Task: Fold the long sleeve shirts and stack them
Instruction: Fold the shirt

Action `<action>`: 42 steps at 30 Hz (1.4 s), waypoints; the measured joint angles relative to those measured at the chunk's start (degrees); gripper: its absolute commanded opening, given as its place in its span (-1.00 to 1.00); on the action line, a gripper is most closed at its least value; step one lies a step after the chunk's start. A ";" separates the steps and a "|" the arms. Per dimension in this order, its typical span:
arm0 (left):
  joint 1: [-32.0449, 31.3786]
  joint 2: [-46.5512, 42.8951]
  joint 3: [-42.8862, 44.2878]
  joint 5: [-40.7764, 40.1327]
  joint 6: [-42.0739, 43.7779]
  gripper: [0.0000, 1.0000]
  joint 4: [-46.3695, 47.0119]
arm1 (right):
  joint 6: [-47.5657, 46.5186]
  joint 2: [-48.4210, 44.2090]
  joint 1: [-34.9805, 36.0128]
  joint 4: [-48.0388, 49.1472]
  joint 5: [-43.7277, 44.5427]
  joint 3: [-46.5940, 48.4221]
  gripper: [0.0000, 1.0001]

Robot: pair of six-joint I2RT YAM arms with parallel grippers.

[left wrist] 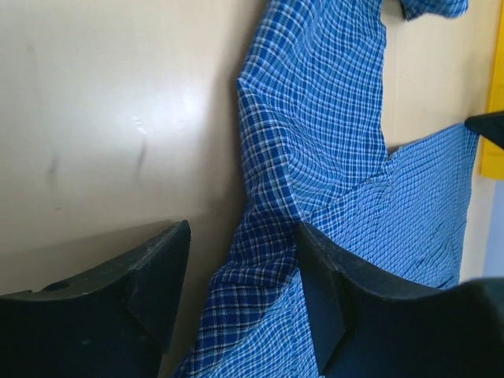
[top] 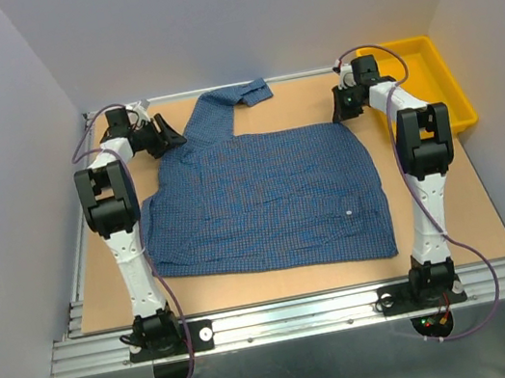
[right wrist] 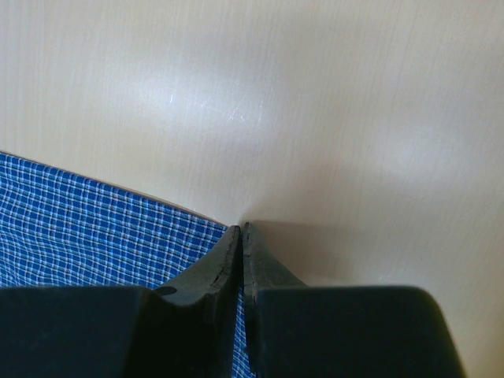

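Looks like an early part of the folding. Shirt [top: 264, 197] spread flat across the middle of the tabletop [top: 464, 220], with no fold made yet. One sleeve [top: 223, 106] poking out toward 12 o'clock. Only one shirt to see, so no stack yet.

Next, most likely: shut the left jaws on the bit of sleeve between them, then with the right jaws, pull the shirt's far edge a little toward the back, keeping it flat. Calls for a soft, low pinch, to pick up just the top cloth and not a big bunch.

Left arm [top: 110, 199] stretched far out to 10 o'clock, wrist tipped down by the shirt's shoulder. Left jaws released and wide, one on each side of a raised crease of sleeve, not squeezing it.

Right arm [top: 422, 149] stretched out to 1 o'clock, just beside the yellow tray [top: 435, 69]. Right jaws clenched tight, tips down at the shirt's far corner. Hard to tell about any cloth pinched there.
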 measured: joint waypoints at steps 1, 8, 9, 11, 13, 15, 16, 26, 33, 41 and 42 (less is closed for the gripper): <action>-0.46 0.00 0.00 -0.09 0.46 0.25 -0.24 | 0.00 0.00 0.00 0.00 0.00 0.00 -0.81; -1.29 0.24 0.66 -1.51 2.32 -0.07 -2.08 | 0.00 0.00 0.00 0.00 0.02 0.00 -0.80; -1.29 0.44 0.98 -1.73 2.47 -0.11 -2.19 | 0.00 0.00 0.00 0.00 0.00 0.00 -0.81; -1.25 0.94 1.64 -2.10 2.64 -0.38 -2.25 | 0.00 0.00 0.00 0.00 0.02 0.00 -0.81; -1.16 1.44 1.99 -2.34 2.84 -0.49 -2.34 | 0.00 0.00 0.00 -0.02 0.02 0.00 -0.80; -1.03 1.75 2.01 -2.51 3.08 -0.64 -2.34 | 0.00 0.00 0.00 0.00 0.04 0.00 -0.80; -1.03 1.84 2.01 -2.51 3.04 -0.73 -2.32 | 0.02 0.00 0.00 0.00 0.07 0.00 -0.80; -1.07 1.57 2.01 -4.70 5.05 -0.88 -1.46 | -0.02 -0.04 0.07 -0.02 1.95 0.00 -0.88; -1.09 -0.83 2.01 -7.91 9.16 -0.88 -1.95 | -0.02 -0.79 0.11 -0.31 3.93 0.00 -0.99; -1.46 -7.58 0.15 -9.27 13.33 -0.85 -2.16 | 0.28 -6.80 0.11 -0.46 3.80 -0.98 -0.99; -1.57 -8.39 -0.31 -9.62 13.75 -0.85 -2.12 | 0.72 -7.98 0.11 -0.50 3.17 -1.31 -0.99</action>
